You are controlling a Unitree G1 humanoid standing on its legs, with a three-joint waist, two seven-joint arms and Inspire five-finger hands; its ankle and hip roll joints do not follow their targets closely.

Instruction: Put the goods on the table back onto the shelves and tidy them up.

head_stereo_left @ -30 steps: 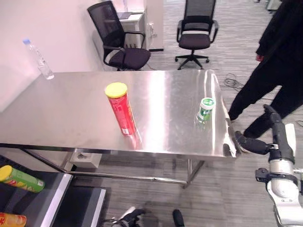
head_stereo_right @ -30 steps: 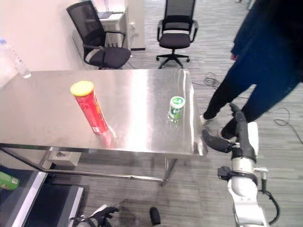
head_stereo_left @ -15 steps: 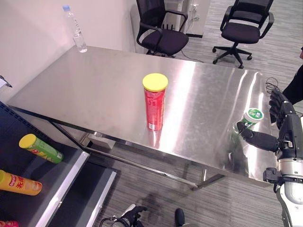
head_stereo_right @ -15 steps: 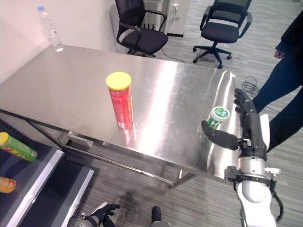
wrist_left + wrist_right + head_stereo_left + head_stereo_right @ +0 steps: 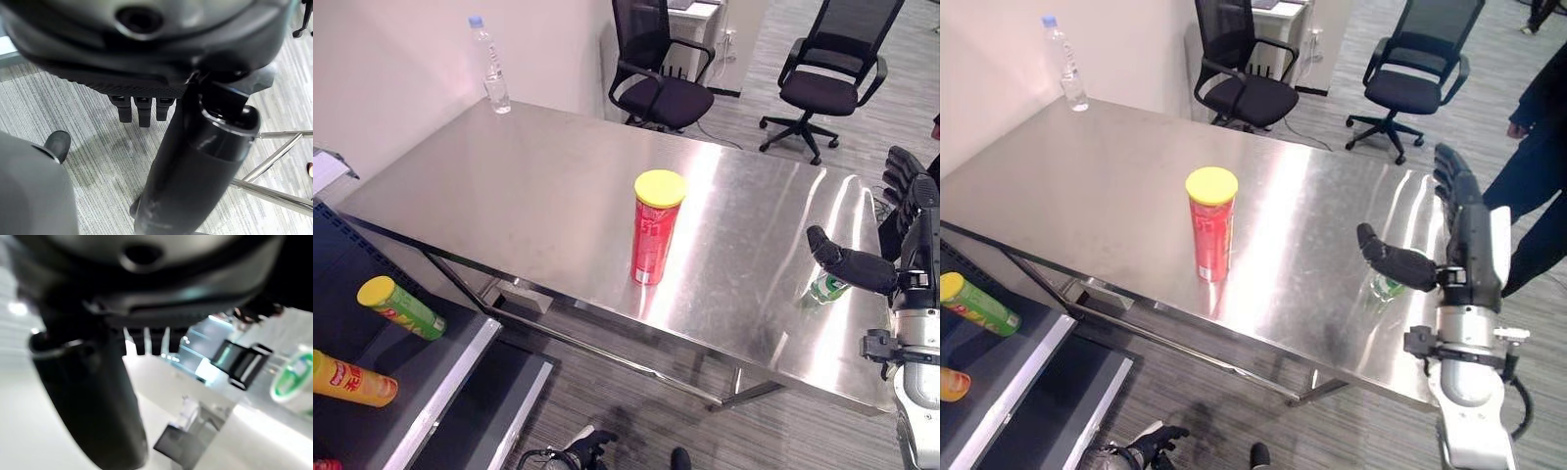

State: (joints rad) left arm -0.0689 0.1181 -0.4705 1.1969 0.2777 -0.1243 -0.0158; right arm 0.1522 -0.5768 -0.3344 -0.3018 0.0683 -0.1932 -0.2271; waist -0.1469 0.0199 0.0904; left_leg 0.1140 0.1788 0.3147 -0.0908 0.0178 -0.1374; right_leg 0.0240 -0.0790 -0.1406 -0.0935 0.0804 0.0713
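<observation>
Now nearer the small green-and-white cup (image 5: 829,287) at the steel table's (image 5: 509,196) right edge, my right hand (image 5: 1464,245) hovers beside it, fingers straight, thumb spread; the red yellow-lidded canister (image 5: 653,230) stands upright mid-table. My left hand (image 5: 142,110) hangs relaxed over the floor.

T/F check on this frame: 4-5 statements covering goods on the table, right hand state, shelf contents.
1. The red canister stands upright on the table. True.
2. The right hand grips the green-and-white cup. False: it is open, its thumb above the cup.
3. The water bottle lies beside the canister. False: it stands at the far corner.
4. A green canister lies on the shelf. True.
5. The left hand hangs over the floor. True.
</observation>
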